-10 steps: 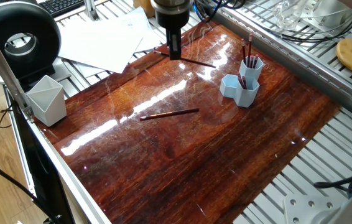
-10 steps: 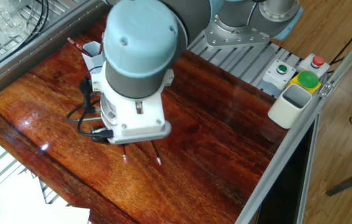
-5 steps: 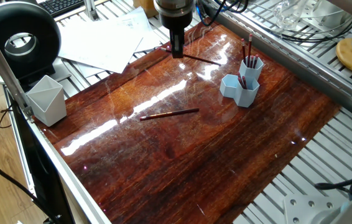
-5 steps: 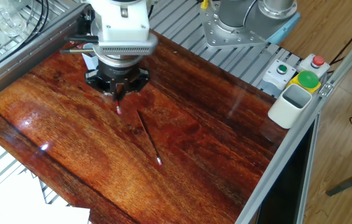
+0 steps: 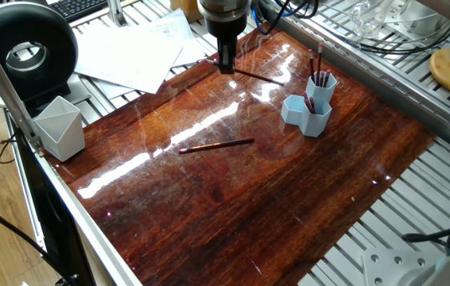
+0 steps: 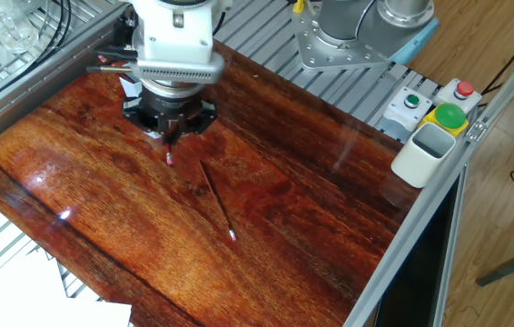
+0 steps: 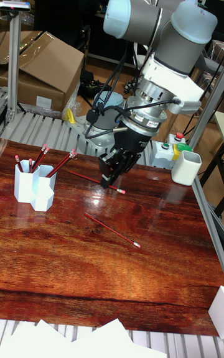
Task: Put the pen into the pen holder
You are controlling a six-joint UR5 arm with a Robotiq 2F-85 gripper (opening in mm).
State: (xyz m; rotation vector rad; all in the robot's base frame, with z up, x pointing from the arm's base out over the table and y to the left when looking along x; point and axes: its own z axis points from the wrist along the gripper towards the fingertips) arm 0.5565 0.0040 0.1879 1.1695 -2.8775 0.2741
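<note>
- The tabletop (image 5: pixel 289 199) is a glossy reddish-brown wood board on a slatted metal frame; cardboard boxes (image 7: pixel 46 66) stand on the floor behind it in the tall fixed view.
- White paper sheets (image 5: pixel 141 52) lie off one end of the board, a black ring-shaped device (image 5: pixel 22 52) beside them.
- A pale grey-white angular cup (image 5: pixel 60 127) stands at the board's corner, well apart from everything else.
- The pen holder (image 5: pixel 311 105), light blue with joined hexagonal tubes, stands near the far edge with several red pens upright in it.
- The gripper (image 7: pixel 109 174) is clamped on a pen (image 7: pixel 93 181), holding it roughly level well above the wood.
- A second loose pen (image 5: pixel 217 145) lies flat near the middle of the board.
- Since a second ago the arm has shifted slightly toward the pen holder, and the held pen has gone with it; the loose pen has not moved.
</note>
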